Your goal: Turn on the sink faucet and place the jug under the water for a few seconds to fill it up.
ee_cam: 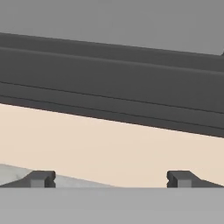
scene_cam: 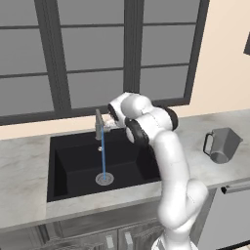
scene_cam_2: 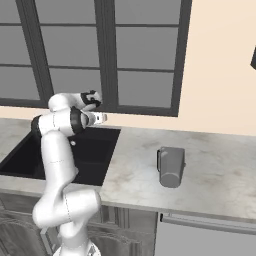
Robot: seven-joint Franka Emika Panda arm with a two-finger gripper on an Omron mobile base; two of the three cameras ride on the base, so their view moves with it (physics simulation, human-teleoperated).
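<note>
So I'm parked at a pale marbled countertop (scene_cam: 29, 171) with a matte black sink (scene_cam: 73, 166) sunk into it, under a big dark-framed window (scene_cam: 88, 53) with grey panes. The wall (scene_cam_2: 220, 75) beside and below the window is a warm cream. Grey cabinet fronts (scene_cam: 88, 234) run under the counter edge, and there's a lighter panel with a bar handle (scene_cam_2: 210, 222) off to the right.

The sink faucet (scene_cam: 99, 126) stands at the back rim of the basin, and the water (scene_cam: 103, 158) is running: a thin blue stream dropping straight onto the round silver drain (scene_cam: 104, 178).

The jug (scene_cam: 222, 144) sits upright on the counter well to the right of the sink, apart from everything, handle facing the basin. In the right base view it (scene_cam_2: 171, 166) stands alone mid-counter.

My gripper (ee_cam: 111, 178) is just to the right of the faucet, close to the wall, pointing at the window sill. My jaws are spread wide with nothing between them, just cream wall and dark window frame ahead.
</note>
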